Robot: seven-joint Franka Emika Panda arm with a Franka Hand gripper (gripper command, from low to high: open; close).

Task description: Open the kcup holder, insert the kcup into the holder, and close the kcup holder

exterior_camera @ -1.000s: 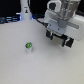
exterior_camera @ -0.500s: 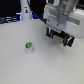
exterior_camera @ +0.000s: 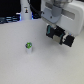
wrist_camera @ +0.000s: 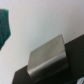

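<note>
The white table (exterior_camera: 30, 67) is lying open around the kcup (exterior_camera: 29, 47), which is standing alone with bare surface on every side. The gripper (exterior_camera: 59, 36) is hanging well apart from it, toward the exterior view's right. A white bottle-shaped thing (exterior_camera: 25, 11) is standing at the back. In the blurred wrist view, a pale handle (wrist_camera: 48, 59) on what is probably the kcup holder (wrist_camera: 70, 75) is sitting close below.

A broad white table (exterior_camera: 20, 65) is filling most of the exterior view, its surface lying smooth and evenly lit, with only soft shadows falling on it. Along the far edge, a dark blue backdrop (exterior_camera: 10, 10) is running behind the table on the exterior view's left. In the wrist view, the same pale surface (wrist_camera: 45, 20) is showing, blurred, with a teal patch (wrist_camera: 4, 27) sitting at one edge.
</note>
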